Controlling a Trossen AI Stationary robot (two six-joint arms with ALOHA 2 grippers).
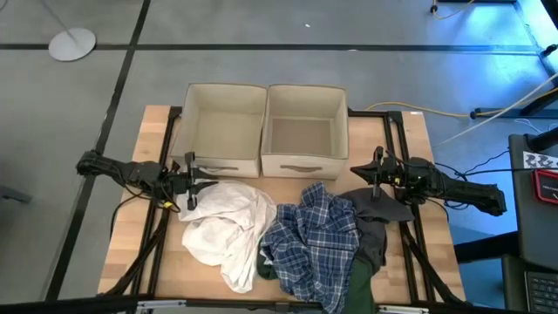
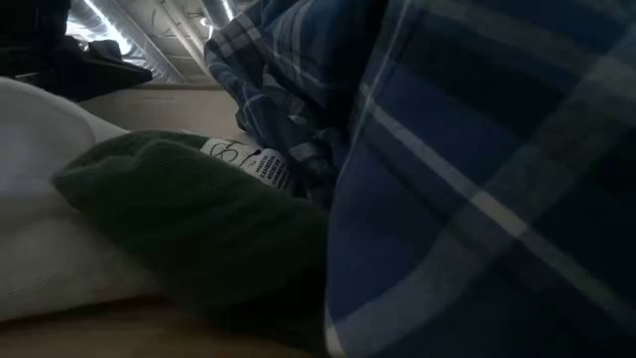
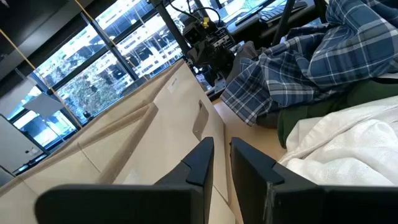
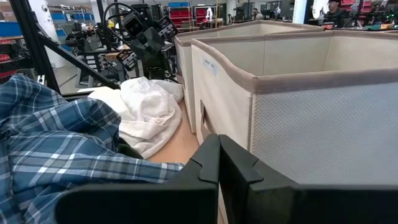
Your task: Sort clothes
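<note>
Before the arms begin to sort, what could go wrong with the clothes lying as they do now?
1. The plaid garment lies over the dark green garment and against the dark grey garment, so a grab may lift two together.
2. The white garment spreads wide; part of it could drag or hang over a beige box wall.
3. The left tool and right tool, the left slightly open and the right shut, sit close to the boxes and could knock them.
</note>
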